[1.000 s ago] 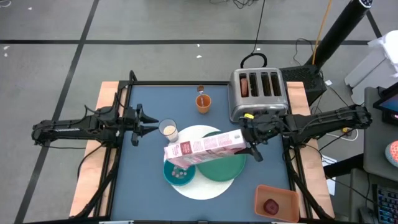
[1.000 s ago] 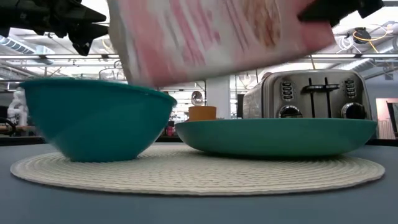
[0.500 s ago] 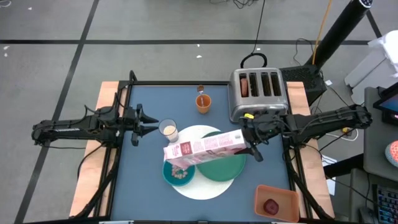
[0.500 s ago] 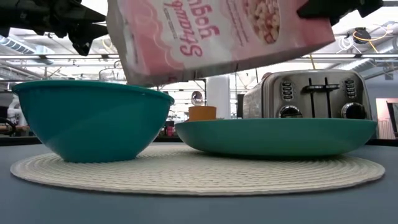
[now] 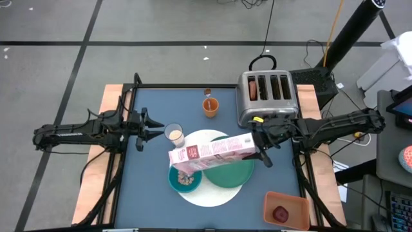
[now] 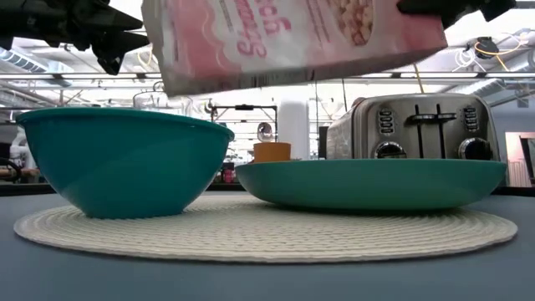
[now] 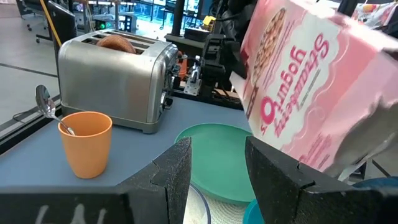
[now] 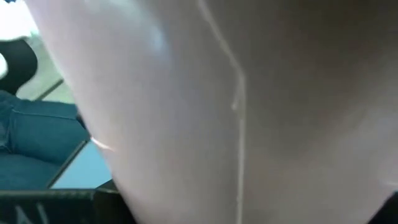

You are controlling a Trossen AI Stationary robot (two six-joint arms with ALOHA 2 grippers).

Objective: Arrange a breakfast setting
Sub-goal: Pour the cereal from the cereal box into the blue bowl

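Observation:
My right gripper point(image 5: 257, 147) is shut on a pink cereal box point(image 5: 209, 152), which lies long-ways above the teal bowl point(image 5: 185, 181) and the green plate point(image 5: 232, 171). Both stand on the round white mat point(image 5: 212, 193). The bowl holds cereal. My left gripper point(image 5: 154, 131) is open and empty, just left of the milk glass point(image 5: 174, 135). The orange cup point(image 5: 210, 106) with the silver spoon point(image 5: 207, 93) stands at the far side. The brown ring bread point(image 7: 114, 42) sits in the toaster. The dark-red fruit point(image 5: 280, 213) lies in the orange tray. My right gripper holds the cereal box by its right end point(image 5: 250, 147), coming level from the table's right, along the box. The box is lifted clear and tilted, its left end point(image 6: 180, 71) lower, over the bowl. The box fills the right wrist view point(image 8: 217, 112), so the fingers' places are hidden.
The silver four-slot toaster point(image 5: 267, 96) stands at the far right, just behind my right arm. The orange tray point(image 5: 286, 209) sits at the near right corner. Bare blue table point(image 5: 145, 187) lies left of the mat.
My right gripper has raised the cereal box a little. The box's lower left end has risen above the bowl's rim and the box now lies closer to level. The left arm has kept still.

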